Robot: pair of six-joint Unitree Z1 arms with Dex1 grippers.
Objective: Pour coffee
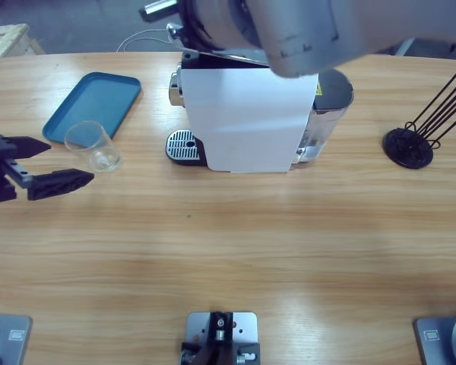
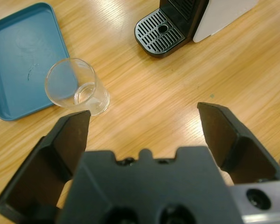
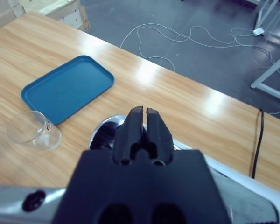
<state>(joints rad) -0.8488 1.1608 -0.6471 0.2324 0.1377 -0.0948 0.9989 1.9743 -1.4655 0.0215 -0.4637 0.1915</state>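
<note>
The empty glass (image 1: 92, 146) stood beside the coffee machine (image 1: 247, 118), the left gripper (image 2: 144, 126) was wide open near it, the right gripper (image 3: 143, 122) was closed above the machine, so grabbing the glass seemed next.

Right gripper (image 3: 142, 112) closed above machine (image 3: 107, 133).

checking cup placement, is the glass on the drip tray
No, the glass stands on the bare table beside the blue tray, apart from the drip tray.

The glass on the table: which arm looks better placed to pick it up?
Left, probably. Its open pincer sits low, right beside the glass; the right pincer, shut, is above the coffee machine.
</note>
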